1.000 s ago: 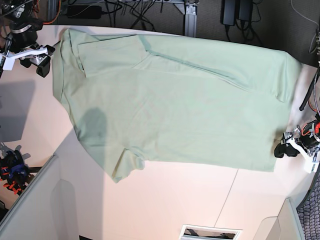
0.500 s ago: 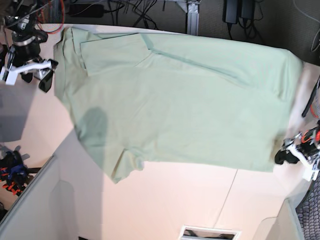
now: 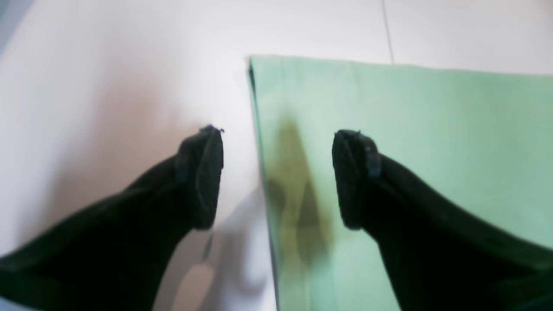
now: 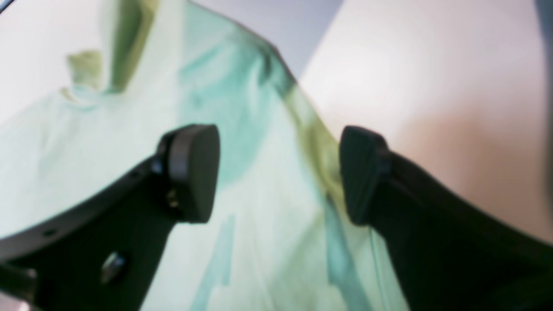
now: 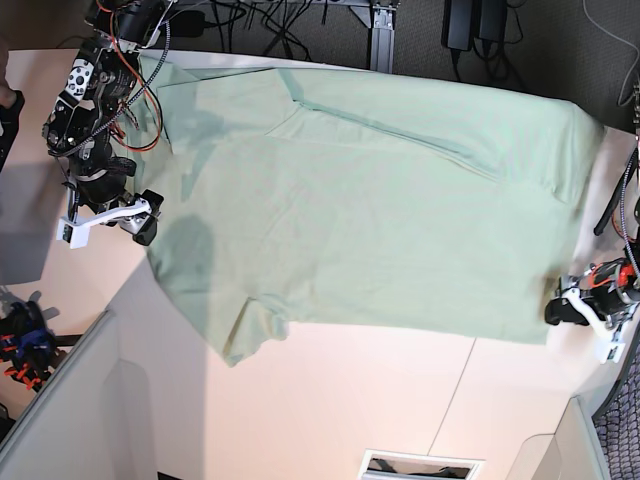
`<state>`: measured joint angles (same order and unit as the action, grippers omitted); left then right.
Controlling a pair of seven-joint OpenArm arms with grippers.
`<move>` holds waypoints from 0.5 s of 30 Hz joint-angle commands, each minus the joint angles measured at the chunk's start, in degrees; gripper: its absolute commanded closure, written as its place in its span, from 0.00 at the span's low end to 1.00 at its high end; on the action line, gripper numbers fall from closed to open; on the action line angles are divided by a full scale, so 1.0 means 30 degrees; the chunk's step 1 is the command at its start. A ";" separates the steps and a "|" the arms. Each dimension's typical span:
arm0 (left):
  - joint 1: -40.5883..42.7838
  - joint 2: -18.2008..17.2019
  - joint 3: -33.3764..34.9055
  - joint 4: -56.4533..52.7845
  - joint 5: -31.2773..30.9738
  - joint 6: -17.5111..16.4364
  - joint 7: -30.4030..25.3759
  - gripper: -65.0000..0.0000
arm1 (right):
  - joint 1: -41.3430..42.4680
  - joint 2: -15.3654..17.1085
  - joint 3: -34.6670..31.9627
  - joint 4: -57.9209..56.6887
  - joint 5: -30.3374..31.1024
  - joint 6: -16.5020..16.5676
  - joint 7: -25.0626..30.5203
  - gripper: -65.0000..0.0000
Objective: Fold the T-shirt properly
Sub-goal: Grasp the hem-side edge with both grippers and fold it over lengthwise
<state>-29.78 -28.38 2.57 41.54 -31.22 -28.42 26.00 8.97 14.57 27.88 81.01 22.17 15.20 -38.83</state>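
Note:
The pale mint-green T-shirt [image 5: 370, 210] lies spread flat across the table, with one sleeve [image 5: 250, 330] sticking out at the front left. My right gripper [image 5: 108, 222] is open at the shirt's left edge. In the right wrist view it [image 4: 278, 172] is open just above the cloth [image 4: 86, 151], with the shirt's edge running between the fingers. My left gripper [image 5: 582, 322] is at the shirt's front right corner. In the left wrist view it [image 3: 276, 172] is open and straddles the straight shirt edge [image 3: 432, 129], one finger over bare table.
The pale table [image 5: 380, 400] has a seam line toward the front. Grey panels stand at the front left [image 5: 60, 410] and front right [image 5: 560, 440]. A black, blue and orange device [image 5: 25, 340] sits at the left edge. Cables and a metal post [image 5: 380, 30] lie behind.
My right arm has moved from the shirt's far left corner forward along its left edge. My left gripper has stayed almost still at the front right corner.

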 commanded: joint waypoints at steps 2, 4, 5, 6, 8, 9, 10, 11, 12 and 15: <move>-0.1071 -0.0051 -0.0095 -0.0984 0.0364 0.1188 -0.0918 0.35 | 0.0350 0.0262 0.0073 0.0219 0.0146 0.0051 0.0248 0.34; -0.1545 0.0109 -0.0095 -0.2390 0.0801 0.1690 -0.1530 0.35 | 0.0328 0.0270 0.0073 0.0219 -0.0051 0.0058 -0.0138 0.34; -0.1698 0.0189 -0.0095 -0.2936 0.0845 0.1683 -0.1756 0.35 | 0.0328 0.0270 0.0073 0.0226 -0.0066 0.0058 -0.0226 0.34; -0.1800 0.0277 -0.0095 -0.3264 0.0852 0.1683 -0.1727 0.35 | 0.0321 0.0277 0.0080 0.0219 -0.0051 0.0058 -0.0226 0.34; -0.1800 0.0561 -0.0095 -0.3410 0.0860 0.1129 -0.1566 0.35 | 0.0335 0.0270 0.0073 0.0219 -0.0029 0.0051 -0.0226 0.34; -0.1792 0.0729 -0.0095 -0.3410 0.0838 0.0758 -0.1341 0.35 | 0.0335 0.0270 0.0073 0.0226 -0.0015 0.0058 -0.0219 0.34; -0.1807 0.0925 -0.0095 -0.3402 0.0721 0.0379 -0.0991 0.35 | 0.0342 0.0270 0.0073 0.0226 0.0087 0.0058 -0.0226 0.34; -0.1821 0.1129 -0.0095 -0.3402 0.0379 -0.0146 -0.0568 0.35 | 0.0342 0.0270 0.0073 0.0226 0.0204 0.0058 -0.0219 0.34; -0.1821 0.1319 -0.0095 -0.3381 -0.0095 -0.0714 -0.0262 0.35 | 0.0342 0.0270 0.0073 0.0226 0.0262 0.0058 -0.0219 0.34; -0.1807 0.1872 -0.0095 -0.3373 -0.0874 -0.1421 0.0131 0.35 | 0.0342 0.0284 0.0080 0.0226 0.0248 0.0058 -0.0211 0.34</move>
<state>-33.95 -22.28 2.28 30.98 -34.24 -32.25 25.15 8.78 14.46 27.88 80.66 22.22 15.20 -40.58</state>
